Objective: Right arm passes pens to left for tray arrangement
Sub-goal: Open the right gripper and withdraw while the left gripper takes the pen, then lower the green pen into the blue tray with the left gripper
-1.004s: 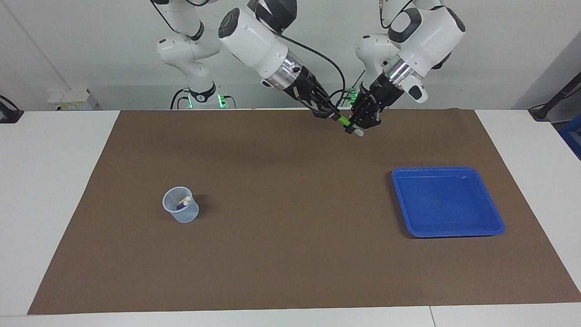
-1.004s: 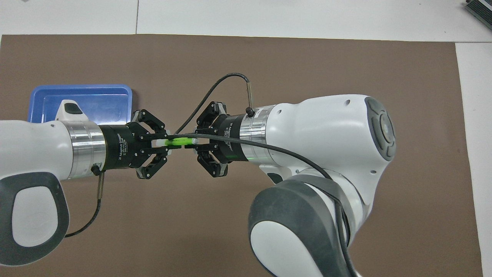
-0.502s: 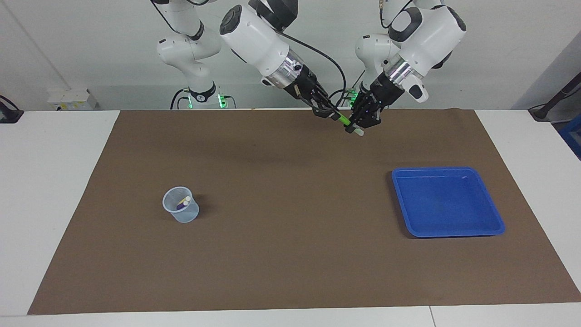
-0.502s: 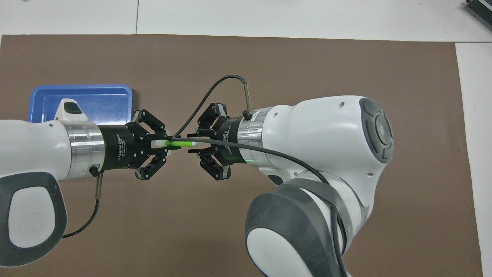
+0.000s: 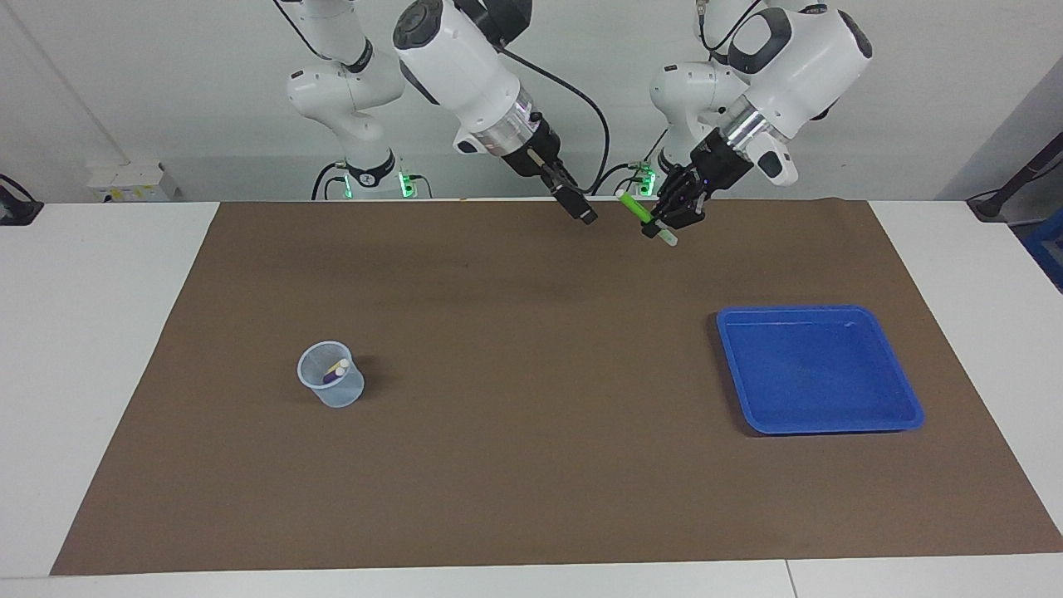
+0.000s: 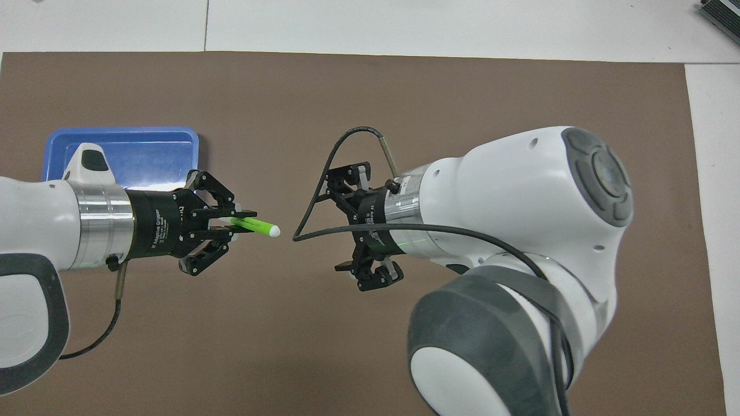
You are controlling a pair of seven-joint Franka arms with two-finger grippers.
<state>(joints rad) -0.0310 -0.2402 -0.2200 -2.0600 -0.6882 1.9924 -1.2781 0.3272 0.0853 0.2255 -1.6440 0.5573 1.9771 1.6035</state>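
Observation:
My left gripper [image 5: 662,223] [image 6: 236,221] is shut on the green pen [image 5: 633,205] [image 6: 255,225] and holds it in the air over the mat, near the robots' edge. The pen's whitish end sticks out toward my right gripper [image 5: 581,211] [image 6: 347,229], which is open and empty, a short gap away from the pen. The blue tray [image 5: 818,311] [image 6: 121,130] lies empty toward the left arm's end. The purple pen [image 5: 333,376] and the yellow pen [image 5: 341,365] stand in a cup.
The translucent pale-blue cup [image 5: 331,386] stands on the brown mat [image 5: 531,465] toward the right arm's end; the right arm hides it in the overhead view. White table surface [image 5: 100,349] surrounds the mat.
The right gripper has opened, let go of the green pen and drawn back toward its own end. The left gripper keeps the pen and has moved slightly away with it.

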